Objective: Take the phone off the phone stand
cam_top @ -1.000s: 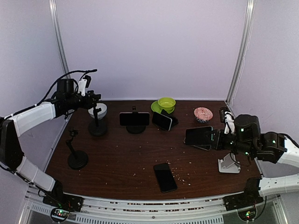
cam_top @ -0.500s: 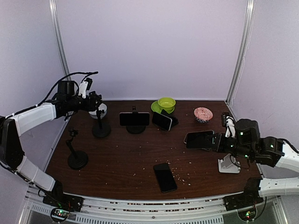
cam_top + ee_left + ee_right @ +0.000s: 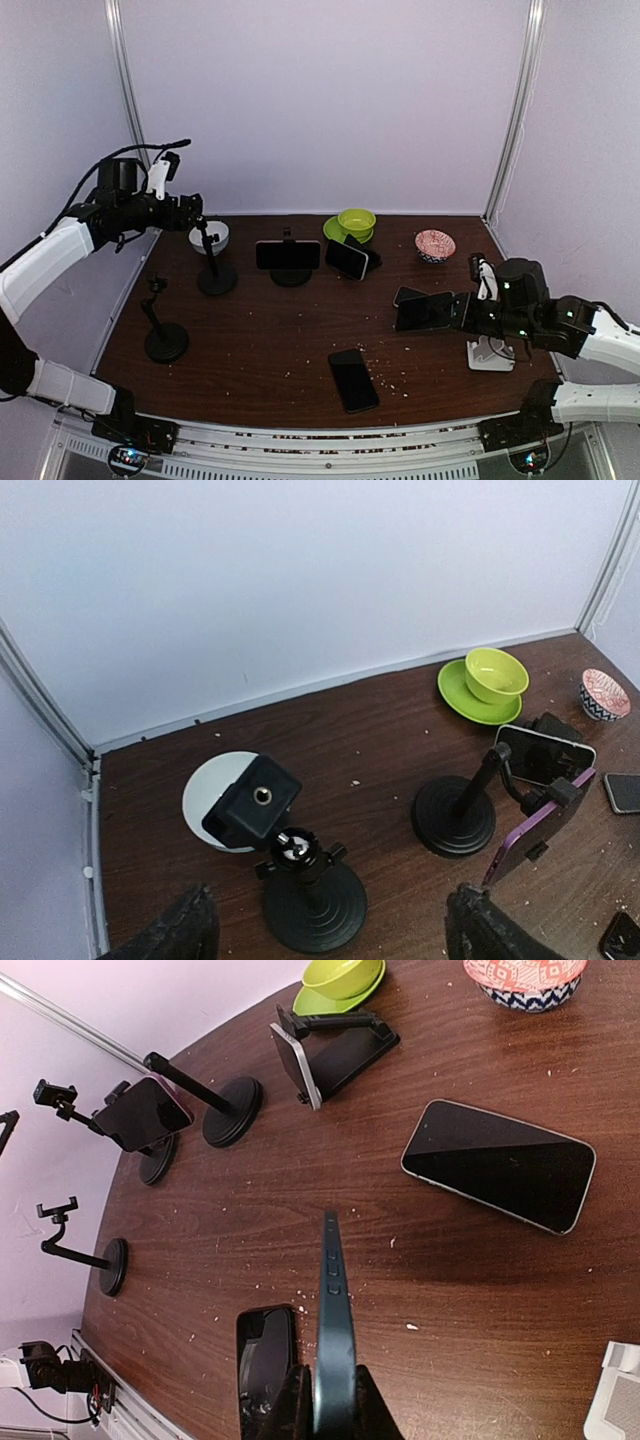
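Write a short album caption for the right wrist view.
Right hand grips a dark phone edge-on above the brown table, another phone lying flat beyond it.

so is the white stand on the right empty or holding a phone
Empty. The white stand sits bare; the right gripper is shut on a dark phone held clear of it.

The worktop (image 3: 260, 330) looks like dark brown wood, smooth with a dull sheen and dotted with pale crumbs. The phone (image 3: 353, 380) lying by its front edge has a glossy black glass face, while the pole stand (image 3: 166, 338) at the left edge is matt black. The green bowl (image 3: 356, 218) at the back edge is smooth and shiny.
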Available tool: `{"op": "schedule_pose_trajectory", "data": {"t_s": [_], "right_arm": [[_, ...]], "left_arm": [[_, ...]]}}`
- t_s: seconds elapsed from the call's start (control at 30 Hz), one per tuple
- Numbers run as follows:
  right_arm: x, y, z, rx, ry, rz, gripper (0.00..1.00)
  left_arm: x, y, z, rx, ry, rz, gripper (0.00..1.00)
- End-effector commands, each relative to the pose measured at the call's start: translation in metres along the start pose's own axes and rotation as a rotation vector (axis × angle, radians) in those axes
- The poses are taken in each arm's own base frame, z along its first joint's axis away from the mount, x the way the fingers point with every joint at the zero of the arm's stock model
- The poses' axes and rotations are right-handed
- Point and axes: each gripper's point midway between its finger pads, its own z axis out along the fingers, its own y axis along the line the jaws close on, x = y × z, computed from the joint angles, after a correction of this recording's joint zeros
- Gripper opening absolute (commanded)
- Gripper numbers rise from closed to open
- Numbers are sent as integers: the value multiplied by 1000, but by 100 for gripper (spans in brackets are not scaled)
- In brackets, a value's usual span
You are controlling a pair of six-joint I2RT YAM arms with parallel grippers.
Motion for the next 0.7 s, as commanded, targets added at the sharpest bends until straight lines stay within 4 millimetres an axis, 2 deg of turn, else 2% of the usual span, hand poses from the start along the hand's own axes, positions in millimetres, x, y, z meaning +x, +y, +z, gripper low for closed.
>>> {"op": "schedule_pose_trajectory", "data": {"t_s": [0.0, 0.03, 0.07, 0.17, 0.2, 0.47, 0.67], "right_arm": [[-5, 15, 1, -83, 21, 52, 0], [-2, 14, 3, -84, 39, 58, 0], [0, 14, 5, -86, 56, 66, 0], [7, 12, 10, -96, 95, 88, 0], [9, 11, 12, -98, 108, 100, 0], [22, 6, 32, -118, 184, 144, 0], [39, 5, 44, -161, 269, 188, 0]], "left_arm": [[-27, 10, -34, -86, -76, -13, 88], [-27, 10, -37, -92, -77, -22, 95], [-25, 11, -41, -99, -71, -27, 97], [-18, 9, -50, -104, -18, -32, 98], [-13, 4, -53, -79, 10, -28, 98], [-7, -40, -85, 136, -13, -83, 98], [-6, -90, -95, 234, -11, -65, 95]]}}
